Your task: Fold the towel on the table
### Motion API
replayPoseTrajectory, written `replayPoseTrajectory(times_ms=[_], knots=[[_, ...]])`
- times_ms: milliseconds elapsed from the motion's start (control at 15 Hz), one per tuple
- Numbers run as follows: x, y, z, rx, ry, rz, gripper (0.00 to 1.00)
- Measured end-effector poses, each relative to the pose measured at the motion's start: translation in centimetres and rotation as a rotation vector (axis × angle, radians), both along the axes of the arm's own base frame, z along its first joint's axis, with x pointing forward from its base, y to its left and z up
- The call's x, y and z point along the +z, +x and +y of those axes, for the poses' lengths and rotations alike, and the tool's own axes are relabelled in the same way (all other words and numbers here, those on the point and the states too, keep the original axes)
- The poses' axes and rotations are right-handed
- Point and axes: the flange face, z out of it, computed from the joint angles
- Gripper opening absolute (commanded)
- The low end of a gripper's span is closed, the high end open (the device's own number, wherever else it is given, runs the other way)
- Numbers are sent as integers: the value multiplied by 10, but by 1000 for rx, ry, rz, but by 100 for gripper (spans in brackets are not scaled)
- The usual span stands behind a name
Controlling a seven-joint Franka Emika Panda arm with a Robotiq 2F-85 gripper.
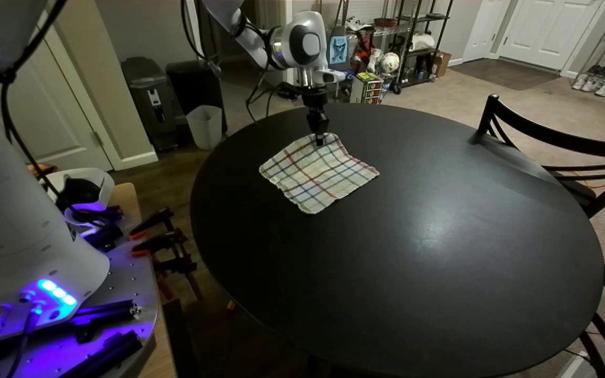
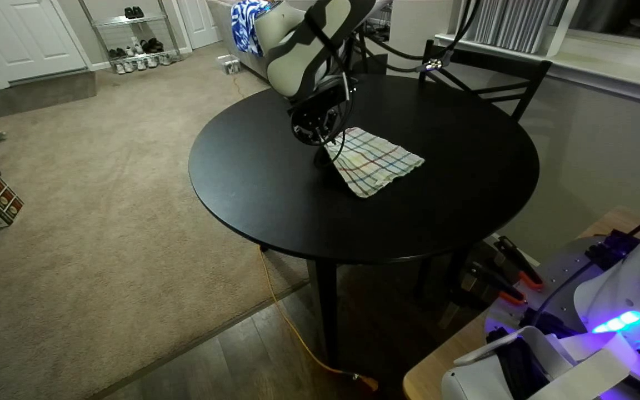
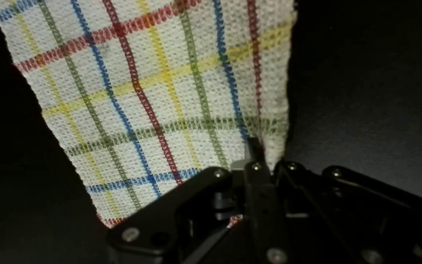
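Note:
The whitish plaid towel [image 1: 318, 178] lies mostly spread out on the round black table [image 1: 413, 283], unfolded. In an exterior view my gripper [image 1: 320, 138] points down at the towel's far edge, which looks slightly raised there. Close up in the wrist view, the towel [image 3: 141, 88] runs into my gripper [image 3: 264, 152], bunching between the fingers close to its right-hand edge. The jaws are shut on that pinch of cloth. From another side, the arm covers the fingertips and one corner of the towel [image 2: 375, 161].
A dark curved-back chair [image 1: 560, 134] stands against the table's edge, and a chair [image 2: 486, 66] shows behind it. Clamps [image 1: 160, 241] and the robot's base [image 1: 24, 226] are beside the table. Loose cables [image 2: 348, 94] hang from the arm near the towel.

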Motion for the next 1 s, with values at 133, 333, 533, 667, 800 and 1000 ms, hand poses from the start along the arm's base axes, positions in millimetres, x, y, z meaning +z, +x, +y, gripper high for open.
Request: replayPoseTrajectory(times_ms=[133,333,533,667,800,1000], knots=[[3,-2,4,20,19,9,1],[3,-4,11,47,35,25,1],[2,-9,23,74,45,46,1],[4,-12,33,86,53,63,1],[7,-15,42,105,63,89,1],[13,-15,50,122,72,124,1]])
